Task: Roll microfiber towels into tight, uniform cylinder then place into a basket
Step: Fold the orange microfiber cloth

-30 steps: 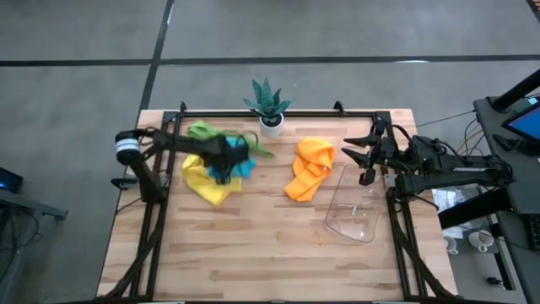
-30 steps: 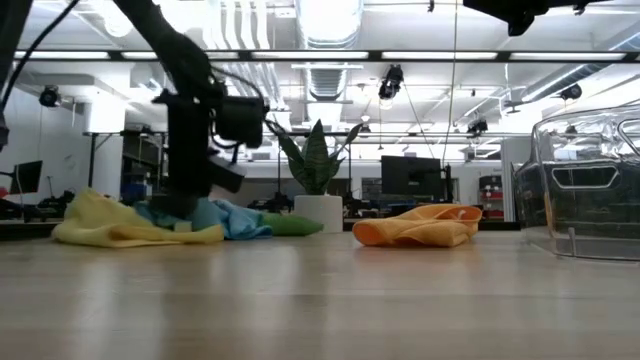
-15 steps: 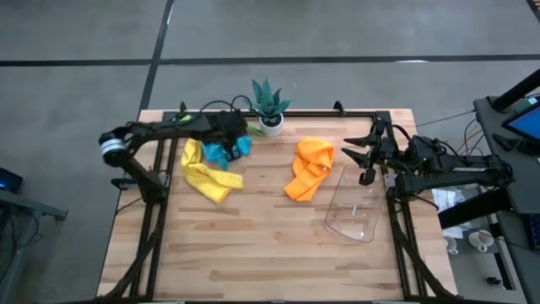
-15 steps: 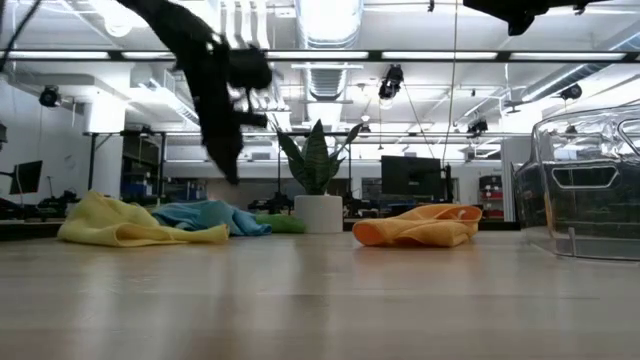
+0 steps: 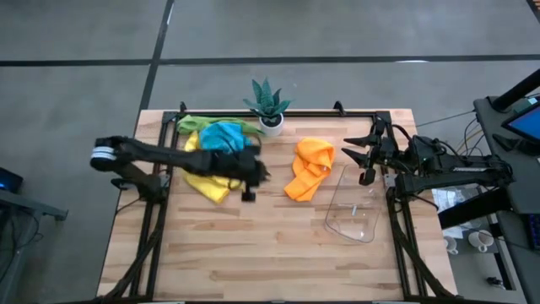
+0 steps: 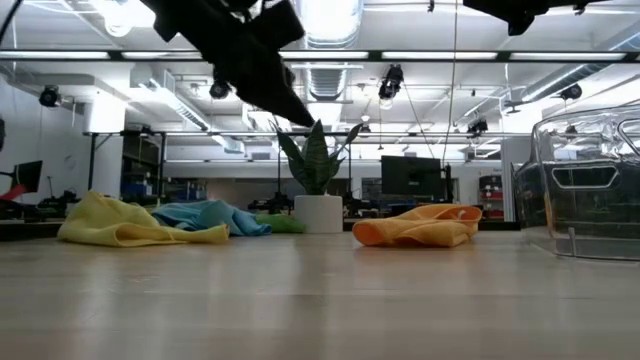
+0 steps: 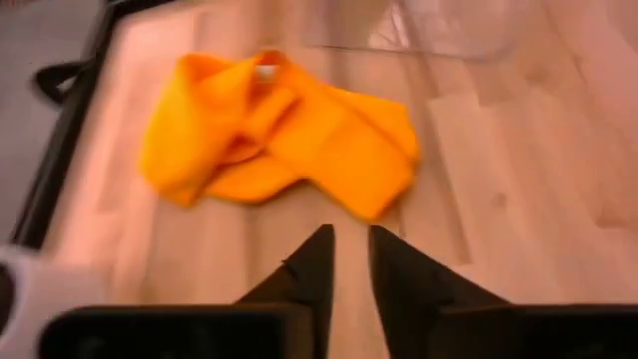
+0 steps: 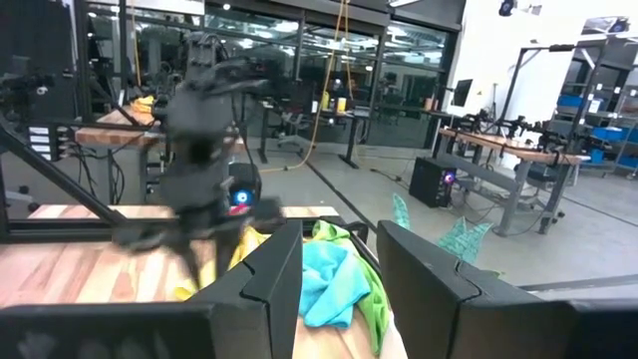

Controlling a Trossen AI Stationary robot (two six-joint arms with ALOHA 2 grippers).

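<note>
The towels lie loose and crumpled on the wooden table: a yellow towel (image 5: pixel 202 181), a blue towel (image 5: pixel 221 135) and a green towel (image 5: pixel 190 125) in a heap at the far left, and an orange towel (image 5: pixel 308 167) in the middle. The clear basket (image 5: pixel 354 207) stands at the right. My left gripper (image 5: pixel 263 174) hangs above the table between the heap and the orange towel (image 7: pixel 279 140). It slants down toward that towel, its fingers (image 7: pixel 314 264) a little apart and empty. My right gripper (image 5: pixel 360 157) waits open, high at the right edge.
A spiky green plant in a white pot (image 5: pixel 268 105) stands at the middle of the far edge, just to the right of the heap. A black frame rail (image 5: pixel 278 113) runs along the table's far edge and sides. Bare wood fills the near half of the table (image 5: pixel 253 253).
My left gripper has risen from the heap, swung first toward the far edge, then toward the table's right and near side, tipping up from steeply downward to a slant facing the orange towel. The blue towel has shifted toward the far edge and lies free on the heap.
</note>
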